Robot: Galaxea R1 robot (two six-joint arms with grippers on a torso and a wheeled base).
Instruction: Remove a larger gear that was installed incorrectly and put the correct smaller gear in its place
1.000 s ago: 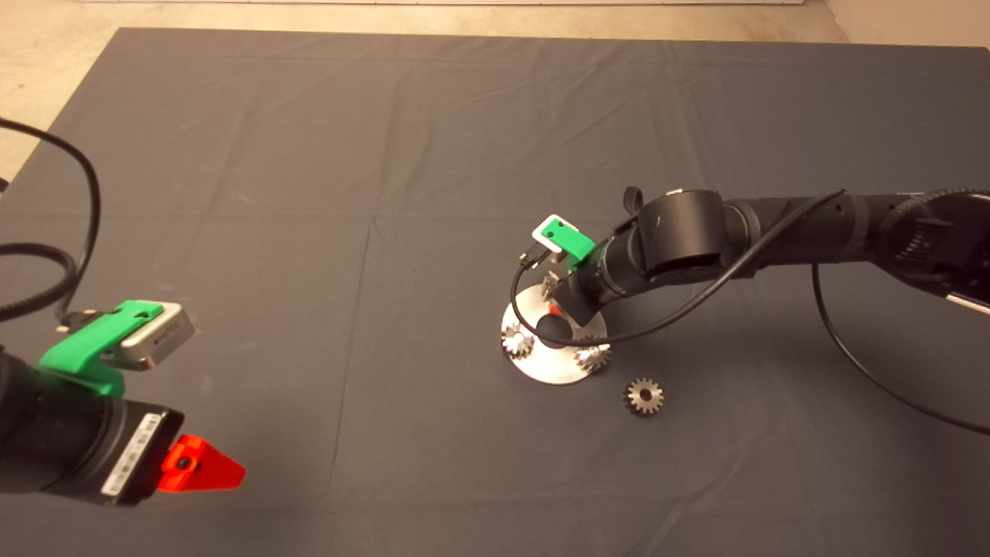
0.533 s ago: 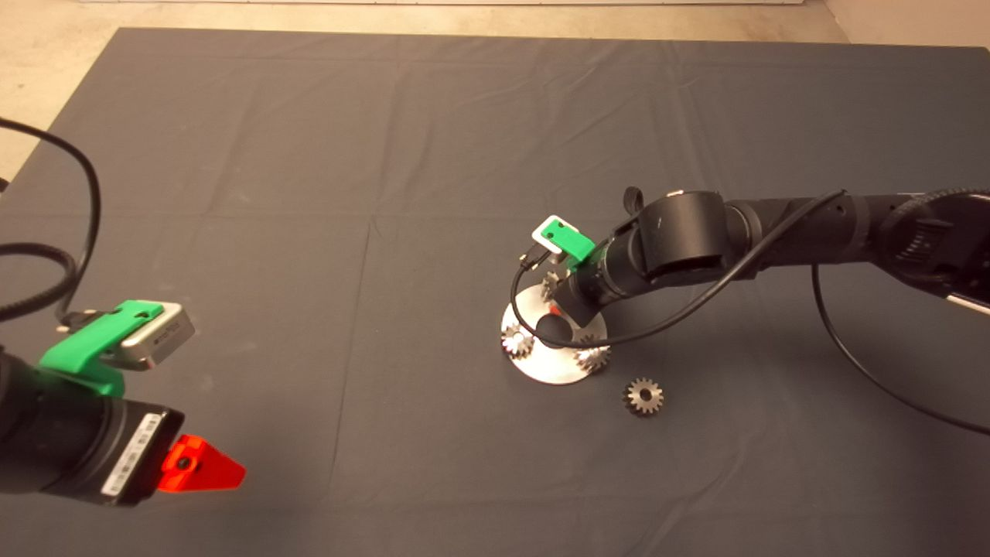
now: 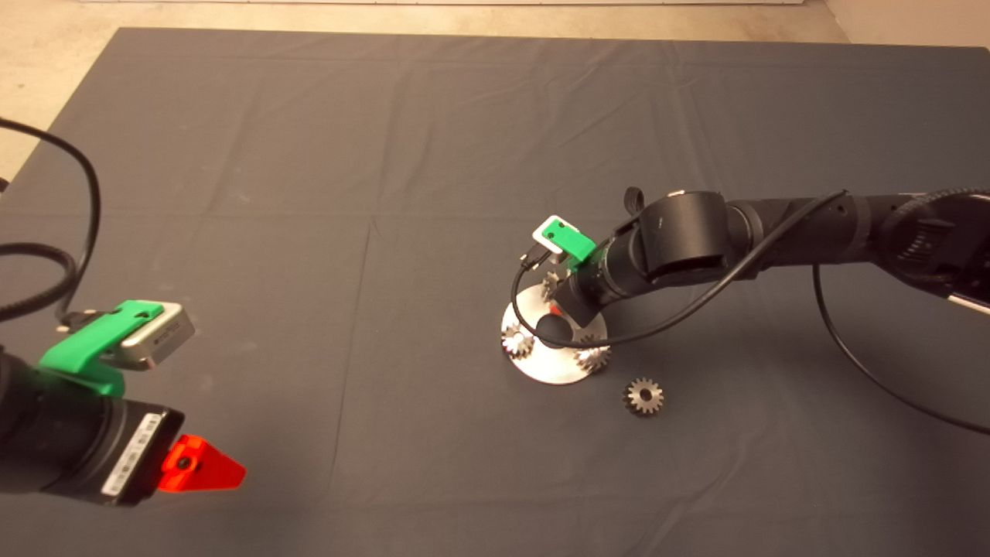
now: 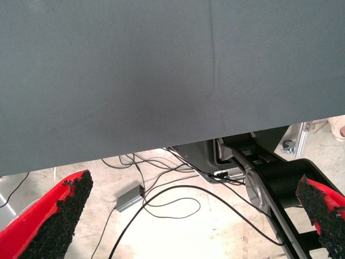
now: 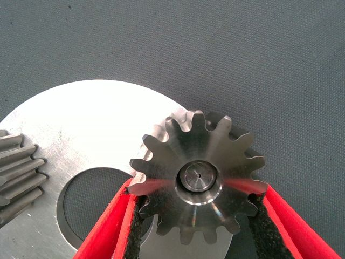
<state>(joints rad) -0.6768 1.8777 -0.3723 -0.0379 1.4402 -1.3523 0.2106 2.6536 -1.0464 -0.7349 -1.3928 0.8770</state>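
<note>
The larger gear [image 5: 198,178], bright and silvery, sits on a pin at the far rim of the round silver plate [image 5: 91,124]. My right gripper [image 5: 198,190] has a pad pressed on each side of it. In the head view the right wrist covers most of the gear [image 3: 551,285] and of the gripper [image 3: 558,308] above the plate [image 3: 541,373]. The smaller gear [image 3: 643,396], dull dark grey with a centre hole, lies flat on the mat just right of the plate. My left gripper [image 3: 203,466] is parked at the lower left, open and empty [image 4: 199,189].
Two small silvery gears [image 3: 517,341] [image 3: 593,357] sit on the plate's left and right rim; one shows in the right wrist view [image 5: 16,167]. The plate has a round centre hole [image 5: 89,199]. A black cable [image 3: 696,305] hangs from the right arm over the mat.
</note>
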